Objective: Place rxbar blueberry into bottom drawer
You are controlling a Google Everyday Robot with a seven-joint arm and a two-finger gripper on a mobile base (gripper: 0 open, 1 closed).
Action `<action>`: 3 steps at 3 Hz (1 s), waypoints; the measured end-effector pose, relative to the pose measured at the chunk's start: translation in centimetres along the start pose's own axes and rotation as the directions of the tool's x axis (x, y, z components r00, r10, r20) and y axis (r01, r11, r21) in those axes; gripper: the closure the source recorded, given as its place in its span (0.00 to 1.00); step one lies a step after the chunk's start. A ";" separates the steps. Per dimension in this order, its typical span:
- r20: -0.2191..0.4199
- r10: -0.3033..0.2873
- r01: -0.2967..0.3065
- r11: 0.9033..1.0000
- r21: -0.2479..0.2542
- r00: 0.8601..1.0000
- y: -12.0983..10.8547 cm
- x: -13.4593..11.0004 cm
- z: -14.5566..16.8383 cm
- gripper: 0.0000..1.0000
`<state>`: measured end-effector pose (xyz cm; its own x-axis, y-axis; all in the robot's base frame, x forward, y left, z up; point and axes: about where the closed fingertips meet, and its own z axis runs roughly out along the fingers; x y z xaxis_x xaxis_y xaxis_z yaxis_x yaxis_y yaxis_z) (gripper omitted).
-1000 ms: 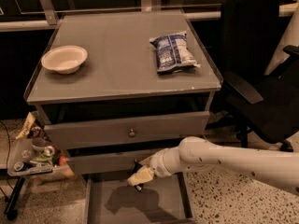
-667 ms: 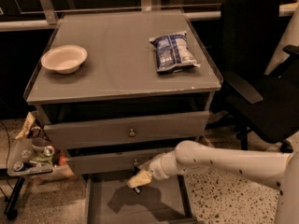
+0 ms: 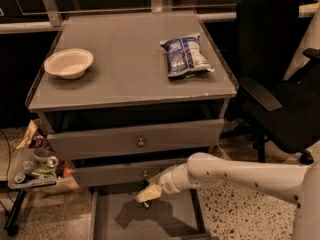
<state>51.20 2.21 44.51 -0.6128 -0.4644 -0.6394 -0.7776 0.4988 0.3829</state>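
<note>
We look from single camera, high, in front of cabinet (image 3: 125, 76), facing down at mid range; gripper (image 3: 148, 194) sits low in view, over bottom drawer (image 3: 170, 220).

Worktop (image 3: 130, 84) plain grey; drawer fronts (image 3: 100, 143) same grey. Bowl (image 3: 68, 62), left: cream. Chip bag (image 3: 185, 55), right: blue with white patches. Arm (image 3: 240, 171) white. Hand (image 3: 148, 194) pale yellow-cream, over bottom drawer (image 3: 167, 219), grey floor. Chair (image 3: 270, 44), far right: black. Floor (image 3: 235, 216) pale, dark-speckled.

Dim warm light; the tool (image 3: 148, 194) above the bottom drawer (image 3: 175, 225) casts a shadow there.
</note>
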 end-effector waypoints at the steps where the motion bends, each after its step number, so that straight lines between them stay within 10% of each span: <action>1: 0.005 0.064 -0.064 0.998 0.015 0.998 -1.7 1.8 4.0 1.00; 3: 0.088 0.227 -0.231 0.972 0.037 0.970 -6.6 6.8 11.9 1.00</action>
<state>53.84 4.41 29.70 -0.7583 -0.2731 -0.5919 -0.6094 0.6192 0.4951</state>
